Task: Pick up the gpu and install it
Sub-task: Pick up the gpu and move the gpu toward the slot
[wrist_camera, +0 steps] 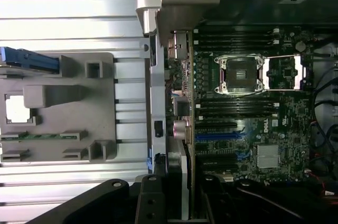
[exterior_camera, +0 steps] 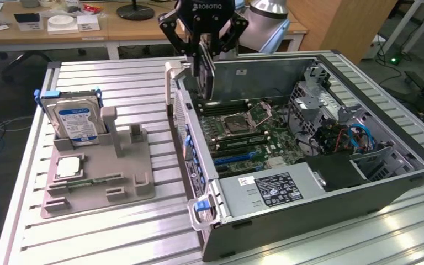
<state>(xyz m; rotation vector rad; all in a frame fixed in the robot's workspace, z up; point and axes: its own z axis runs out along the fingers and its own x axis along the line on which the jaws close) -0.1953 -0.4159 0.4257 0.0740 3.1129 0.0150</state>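
Above the open computer case (exterior_camera: 344, 203), your claw (exterior_camera: 206, 54) is clamped on the gpu (exterior_camera: 205, 83), held upright over the motherboard (exterior_camera: 271, 132); pickup looks done, seating it in a slot is left

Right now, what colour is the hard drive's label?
The label is blue and white; best in exterior view.

gpu (exterior_camera: 206, 83) top hidden between fingers (exterior_camera: 191, 48), arm (exterior_camera: 267, 6) above fingers cut off at edge, power supply label (exterior_camera: 275, 187) print too small to read
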